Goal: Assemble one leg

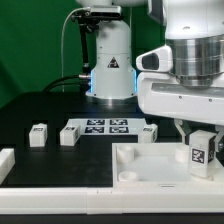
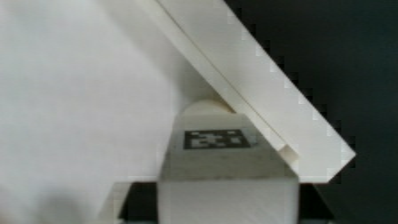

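Note:
My gripper is shut on a small white leg with a black-and-white tag on its face. It holds the leg upright over the corner of the large white panel at the exterior view's right. In the wrist view the held leg sits between the dark fingers of my gripper, its tip right at the panel's raised rim. Whether the tip touches the panel is hidden. Three more legs lie on the black table behind the panel.
The marker board lies flat between the loose legs. The robot's base stands behind it. A white part shows at the exterior view's left edge.

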Tool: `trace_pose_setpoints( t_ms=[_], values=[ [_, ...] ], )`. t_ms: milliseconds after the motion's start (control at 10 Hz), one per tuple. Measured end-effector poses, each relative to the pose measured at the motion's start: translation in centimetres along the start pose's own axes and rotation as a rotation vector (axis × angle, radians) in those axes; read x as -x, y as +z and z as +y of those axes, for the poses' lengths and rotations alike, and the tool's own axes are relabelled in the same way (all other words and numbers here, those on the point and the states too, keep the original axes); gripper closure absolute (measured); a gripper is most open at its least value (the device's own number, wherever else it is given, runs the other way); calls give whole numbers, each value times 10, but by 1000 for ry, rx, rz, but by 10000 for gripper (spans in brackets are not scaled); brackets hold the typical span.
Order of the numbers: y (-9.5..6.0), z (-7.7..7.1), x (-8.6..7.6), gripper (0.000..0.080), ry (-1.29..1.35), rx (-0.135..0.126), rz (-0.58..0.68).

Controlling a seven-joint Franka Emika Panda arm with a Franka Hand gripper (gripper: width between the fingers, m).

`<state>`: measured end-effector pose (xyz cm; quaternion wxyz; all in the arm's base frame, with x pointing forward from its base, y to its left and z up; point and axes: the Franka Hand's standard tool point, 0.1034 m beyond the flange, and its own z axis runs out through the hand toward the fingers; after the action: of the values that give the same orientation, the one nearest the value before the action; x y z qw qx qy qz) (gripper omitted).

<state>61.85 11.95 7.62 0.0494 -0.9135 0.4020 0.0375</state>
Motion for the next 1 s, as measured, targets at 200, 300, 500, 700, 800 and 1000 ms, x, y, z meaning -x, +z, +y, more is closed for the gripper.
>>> trace_pose_setpoints(
  t_ms=[200, 300, 500, 700, 800, 1000],
  values=[
    [0, -2, 0, 509, 267, 5, 17],
    [0, -2, 0, 509, 391, 5, 21],
    [0, -2, 0, 508, 429, 0, 15],
    [0, -2, 0, 324, 384, 0, 14],
    [0, -2, -1, 324, 257, 0, 17],
    [2, -1, 1, 162, -12, 3, 15]
  ],
)
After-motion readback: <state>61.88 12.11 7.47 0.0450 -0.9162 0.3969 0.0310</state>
